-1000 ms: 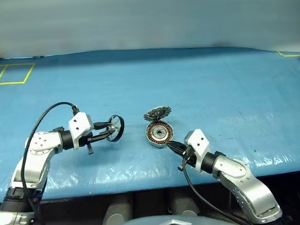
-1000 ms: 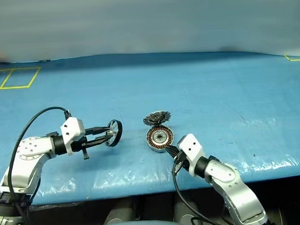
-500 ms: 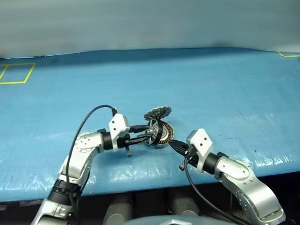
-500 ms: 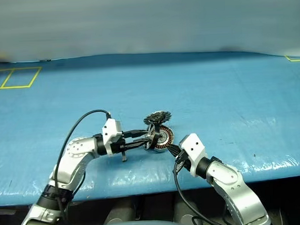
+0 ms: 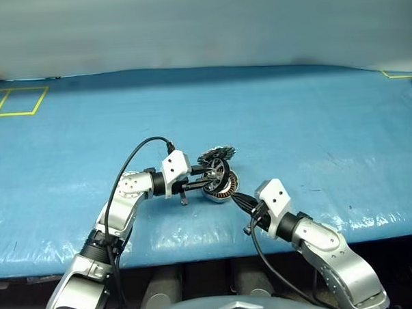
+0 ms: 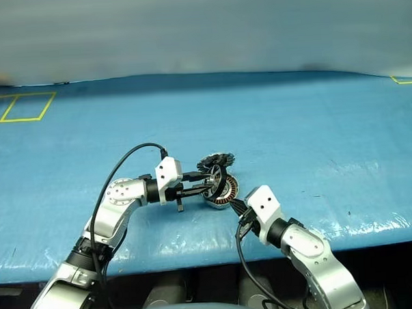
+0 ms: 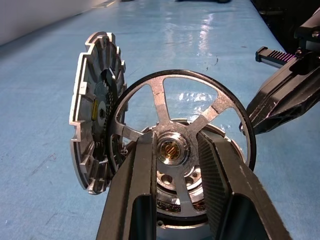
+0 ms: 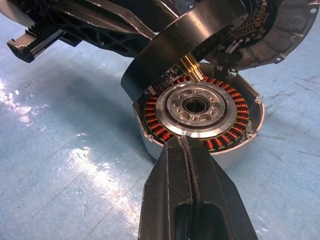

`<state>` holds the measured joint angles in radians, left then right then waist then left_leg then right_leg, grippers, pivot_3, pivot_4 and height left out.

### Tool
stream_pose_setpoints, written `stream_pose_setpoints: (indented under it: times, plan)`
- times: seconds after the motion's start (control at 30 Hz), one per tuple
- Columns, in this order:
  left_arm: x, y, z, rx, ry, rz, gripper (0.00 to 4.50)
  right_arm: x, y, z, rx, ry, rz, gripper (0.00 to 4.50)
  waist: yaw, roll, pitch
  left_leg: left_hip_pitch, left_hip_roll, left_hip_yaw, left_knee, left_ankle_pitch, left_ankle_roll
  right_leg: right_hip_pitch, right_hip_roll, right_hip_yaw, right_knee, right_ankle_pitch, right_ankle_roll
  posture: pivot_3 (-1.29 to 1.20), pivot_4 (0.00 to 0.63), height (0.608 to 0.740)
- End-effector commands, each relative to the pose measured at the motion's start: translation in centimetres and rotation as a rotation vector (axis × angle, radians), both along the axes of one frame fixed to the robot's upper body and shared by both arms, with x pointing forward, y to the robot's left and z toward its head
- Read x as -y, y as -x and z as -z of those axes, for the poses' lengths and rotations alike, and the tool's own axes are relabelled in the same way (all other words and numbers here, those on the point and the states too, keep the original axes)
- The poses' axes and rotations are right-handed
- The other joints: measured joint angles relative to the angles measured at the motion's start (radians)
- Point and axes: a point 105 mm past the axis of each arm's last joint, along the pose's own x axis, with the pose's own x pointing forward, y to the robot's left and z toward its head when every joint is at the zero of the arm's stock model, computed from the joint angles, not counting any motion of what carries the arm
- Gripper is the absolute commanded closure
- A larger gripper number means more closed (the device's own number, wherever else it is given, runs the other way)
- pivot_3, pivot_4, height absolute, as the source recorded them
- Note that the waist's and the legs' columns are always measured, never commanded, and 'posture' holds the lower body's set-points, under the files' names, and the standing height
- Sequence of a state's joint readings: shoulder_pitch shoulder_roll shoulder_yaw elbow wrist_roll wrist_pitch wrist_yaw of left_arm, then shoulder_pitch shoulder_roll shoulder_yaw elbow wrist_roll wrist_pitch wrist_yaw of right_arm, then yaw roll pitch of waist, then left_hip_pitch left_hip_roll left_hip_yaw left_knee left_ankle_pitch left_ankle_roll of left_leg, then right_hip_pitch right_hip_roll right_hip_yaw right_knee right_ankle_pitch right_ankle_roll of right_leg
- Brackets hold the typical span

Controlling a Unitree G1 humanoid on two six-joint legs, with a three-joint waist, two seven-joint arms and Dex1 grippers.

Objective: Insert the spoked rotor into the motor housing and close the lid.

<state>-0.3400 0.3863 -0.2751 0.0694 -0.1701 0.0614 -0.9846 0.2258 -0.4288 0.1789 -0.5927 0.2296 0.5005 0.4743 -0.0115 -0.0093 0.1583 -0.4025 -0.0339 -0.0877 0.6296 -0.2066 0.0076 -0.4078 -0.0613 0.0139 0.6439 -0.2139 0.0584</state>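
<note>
The left gripper (image 7: 172, 150) pinches the silvery spoked rotor (image 7: 182, 135) by its hub, poised before the copper-coiled motor housing (image 8: 200, 115), steadied by the shut right gripper (image 8: 192, 150); the toothed grey lid (image 7: 95, 112) leans beside.

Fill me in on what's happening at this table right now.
The left gripper holds the spoked rotor by its hub, right at the open face of the motor housing, not yet seated. The right gripper is shut and pressed against the housing's rim, seemingly steadying it on the blue table. The lid stands on edge just behind, untouched.
</note>
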Motion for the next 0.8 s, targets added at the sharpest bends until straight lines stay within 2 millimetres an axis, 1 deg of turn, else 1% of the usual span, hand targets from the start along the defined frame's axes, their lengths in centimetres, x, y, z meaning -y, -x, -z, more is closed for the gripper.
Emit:
stream_pose_setpoints:
  times: [0.03,0.23,0.33,0.47,0.67,0.8]
  plan:
    - [0.0,-0.2,-0.8,0.056,-0.035,0.021,3.68,-0.3,-0.2,-1.0,0.049,-0.017,0.002,4.5,0.0,0.0,0.0,0.0,0.0,0.0,0.0,0.0,0.0,0.0,0.0,0.0,0.0,0.0,0.0,0.0,0.15,0.74]
    - [-0.1,0.0,-0.7,0.045,-0.048,0.038,3.68,-0.6,0.6,-1.8,0.04,-0.098,-0.043,4.5,0.0,0.0,0.0,0.0,0.0,0.0,0.0,0.0,0.0,0.0,0.0,0.0,0.0,0.0,0.0,0.0,0.15,0.74]
    - [-0.2,-0.2,-0.4,0.045,-0.067,0.026,3.68,-0.1,0.9,-1.3,0.029,-0.064,-0.038,4.5,0.0,0.0,0.0,0.0,0.0,0.0,0.0,0.0,0.0,0.0,0.0,0.0,0.0,0.0,0.0,0.0,0.15,0.74]
    - [-0.1,0.0,-0.9,0.049,-0.059,0.039,3.68,0.4,0.7,-1.2,0.031,-0.054,-0.01,4.5,-0.001,0.0,0.0,0.0,0.0,0.0,0.0,0.0,0.0,0.001,0.0,0.0,0.0,0.0,0.0,0.0,0.15,0.74]
    - [0.0,-0.3,-1.0,0.077,-0.122,0.019,3.68,0.4,0.5,-1.0,0.031,-0.044,0.006,4.5,0.0,0.0,0.0,0.0,0.0,0.0,0.0,0.0,0.0,0.0,0.0,0.0,0.0,0.0,0.0,0.0,0.15,0.74]
    - [0.3,-0.1,-1.8,0.115,-0.151,0.027,3.68,0.4,0.5,-0.9,0.031,-0.037,0.009,4.5,0.0,0.0,0.0,0.0,0.0,0.0,0.0,0.0,0.0,0.0,0.0,0.0,0.0,0.0,0.0,0.0,0.15,0.74]
